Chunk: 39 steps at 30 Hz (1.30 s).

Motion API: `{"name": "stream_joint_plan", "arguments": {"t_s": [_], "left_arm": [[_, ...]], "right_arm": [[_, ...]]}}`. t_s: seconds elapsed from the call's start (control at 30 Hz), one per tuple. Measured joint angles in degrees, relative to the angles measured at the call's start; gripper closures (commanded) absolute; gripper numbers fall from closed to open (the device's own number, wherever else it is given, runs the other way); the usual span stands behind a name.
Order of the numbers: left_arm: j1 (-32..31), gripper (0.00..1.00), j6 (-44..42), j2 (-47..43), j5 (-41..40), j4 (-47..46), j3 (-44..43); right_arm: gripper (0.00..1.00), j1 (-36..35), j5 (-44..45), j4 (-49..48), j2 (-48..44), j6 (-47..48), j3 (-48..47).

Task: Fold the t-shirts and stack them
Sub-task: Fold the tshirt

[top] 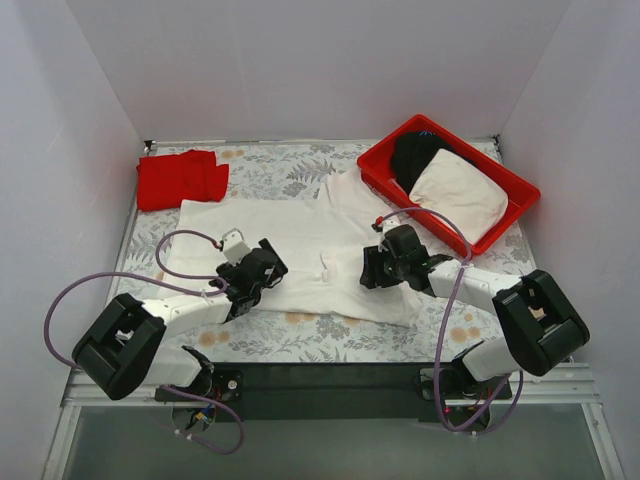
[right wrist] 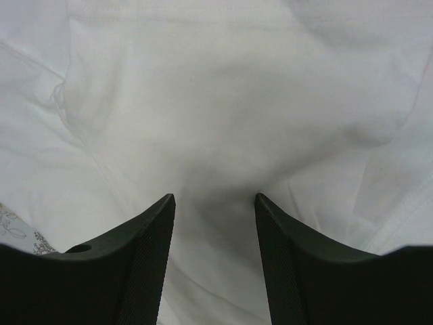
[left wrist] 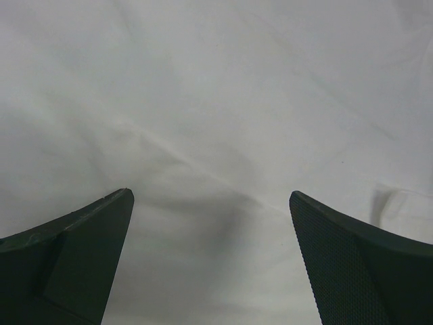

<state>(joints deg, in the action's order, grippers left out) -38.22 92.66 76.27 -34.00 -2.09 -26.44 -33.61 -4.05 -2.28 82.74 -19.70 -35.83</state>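
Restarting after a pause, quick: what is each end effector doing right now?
Left end effector: open, over the white t-shirt, holding nothing.
Right end effector: half closed, opening over the white t-shirt, holding nothing.

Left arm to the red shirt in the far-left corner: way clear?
Probably yes: the left gripper is open and empty over the white t-shirt, and only flat cloth lies between it and the red t-shirt. Full reach is uncertain.

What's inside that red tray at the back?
The red tray holds a black garment with an off-white garment lying against it. Anything beneath them, including most of the tray floor, is covered.
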Motion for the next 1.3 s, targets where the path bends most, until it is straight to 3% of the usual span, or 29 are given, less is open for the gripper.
{"name": "stream_joint_plan", "arguments": {"t_s": [0.33, 0.6, 1.03, 1.3], "left_arm": [[-0.2, 0.06, 4.2, -7.3, 2.8, 3.6, 3.6], [-0.5, 0.06, 2.8, -10.4, 3.3, 10.4, 2.3], [0.0, 0.06, -4.0, 5.7, 2.1, 4.0, -6.4], [0.2, 0.06, -3.8, 5.7, 2.0, 1.0, -5.4]], "right_arm": [[0.52, -1.5, -1.7, 5.0, -4.6, -2.9, 2.2], [0.49, -2.6, 1.1, 13.4, -8.7, -2.3, 0.3], [0.49, -2.4, 7.8, 11.5, 2.6, 2.1, -10.2], [0.49, -1.5, 9.1, 11.0, 6.2, 2.2, -10.1]]}}
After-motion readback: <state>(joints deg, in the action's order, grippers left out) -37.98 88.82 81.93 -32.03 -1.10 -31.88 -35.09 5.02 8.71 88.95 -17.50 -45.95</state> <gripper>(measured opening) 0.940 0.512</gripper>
